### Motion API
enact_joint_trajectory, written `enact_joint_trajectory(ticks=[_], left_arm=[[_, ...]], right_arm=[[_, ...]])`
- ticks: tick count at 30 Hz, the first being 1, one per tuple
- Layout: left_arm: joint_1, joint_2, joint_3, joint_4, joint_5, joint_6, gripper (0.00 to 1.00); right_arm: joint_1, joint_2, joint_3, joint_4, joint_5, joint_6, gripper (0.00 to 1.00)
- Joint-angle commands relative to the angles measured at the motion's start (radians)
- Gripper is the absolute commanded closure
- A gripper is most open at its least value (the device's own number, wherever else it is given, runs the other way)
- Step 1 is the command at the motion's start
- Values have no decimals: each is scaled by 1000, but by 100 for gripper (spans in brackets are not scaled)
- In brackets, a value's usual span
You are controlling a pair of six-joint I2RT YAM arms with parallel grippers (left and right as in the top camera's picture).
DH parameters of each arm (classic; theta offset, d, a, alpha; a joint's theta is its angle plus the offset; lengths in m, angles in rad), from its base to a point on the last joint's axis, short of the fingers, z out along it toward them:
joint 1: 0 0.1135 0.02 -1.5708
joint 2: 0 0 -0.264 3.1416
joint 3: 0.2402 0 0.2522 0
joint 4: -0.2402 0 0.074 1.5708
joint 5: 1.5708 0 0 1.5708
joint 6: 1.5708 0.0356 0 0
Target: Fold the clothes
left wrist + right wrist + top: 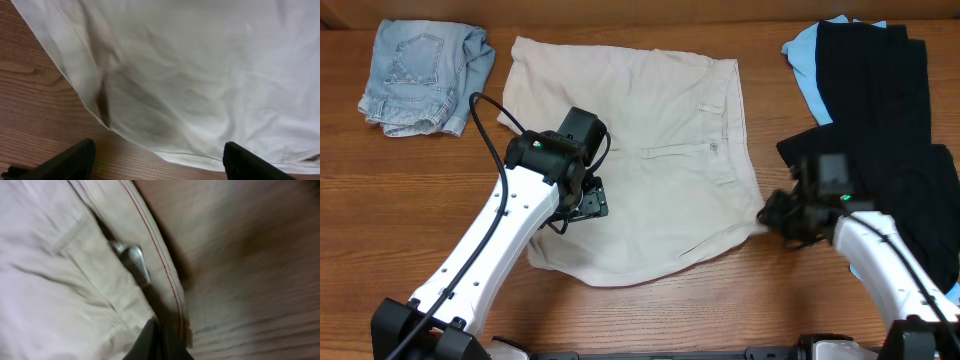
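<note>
Lying flat at centre frame: khaki shorts [650,170] spread on wood table [380,200], waistband side toward the right. At the shorts' lower-right corner the right gripper [775,213] has its jaws pinched tight on the waistband edge w/ red stitching. Over the shorts' lower-left part, left gripper [582,200] w/ jaws wide apart, nothing btwn them. Upper left: denim shorts [425,75], bunched. Upper right: black garments [880,110] partly over sky-blue garment [807,60].
</note>
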Motion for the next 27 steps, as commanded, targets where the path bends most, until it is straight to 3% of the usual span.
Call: enact_joint_trajectory(ticks=[1,5,10,13,17,27], left_arm=[[0,-8,-5,7,-16,-2,16],[0,-8,-17,11,-16,-1,16],[-2,-8,-81,58,74,72,20],[-13,-8,-144,123,194,174,25],[-47,-8,-212,133,207,187,29],[-62,-8,-350,111,175,-5,34]], right_arm=[[-114,-10,154,-19,16,-49,96],[-182,-10,215,-20,-14,-75,93],[-189,-10,217,-13,-23,-75,62],[-188,-10,217,-13,-23,-77,58],[-188,-10,217,-16,-23,-79,57],[-188,-10,217,-22,-24,-89,56]])
